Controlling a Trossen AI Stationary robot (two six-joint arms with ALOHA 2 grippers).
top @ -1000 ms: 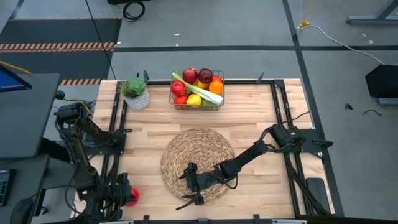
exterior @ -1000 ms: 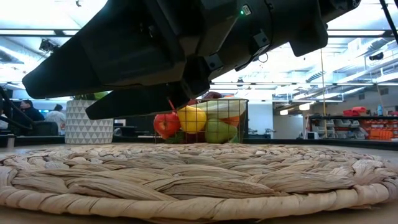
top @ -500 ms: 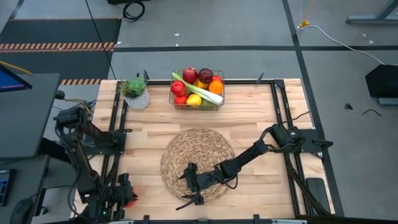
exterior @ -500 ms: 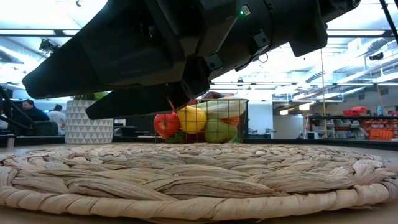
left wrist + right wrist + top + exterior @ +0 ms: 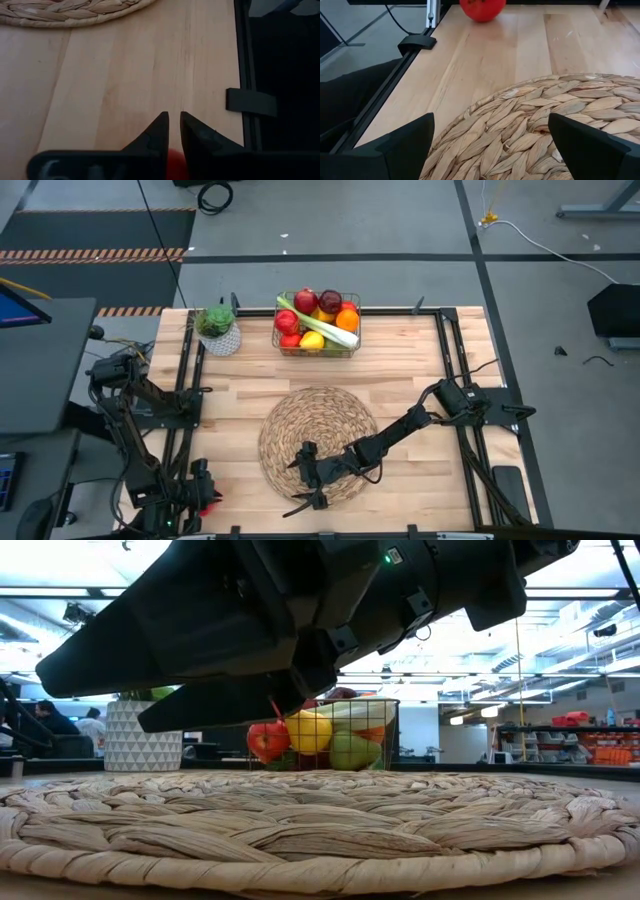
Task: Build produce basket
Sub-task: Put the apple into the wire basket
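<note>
Wooden table point(image 5: 410, 365), round woven mat point(image 5: 318, 442) near its middle. Wire basket point(image 5: 318, 326) sits at the far edge, already loaded; white plant pot point(image 5: 222, 337) just beside it. Left hand point(image 5: 200, 502) at the near left corner, fingers almost together, over a red fruit point(image 5: 213, 497); can't tell whether it is gripped. Right hand point(image 5: 305, 482) hovers over the mat's near edge, fingers wide apart, empty.

Risk: a thin pinch on a round fruit could let it slip and roll off the nearby edge.

Count in the basket: roughly three red apples, one orange, one lemon, one leek; others hidden. One loose red fruit.
</note>
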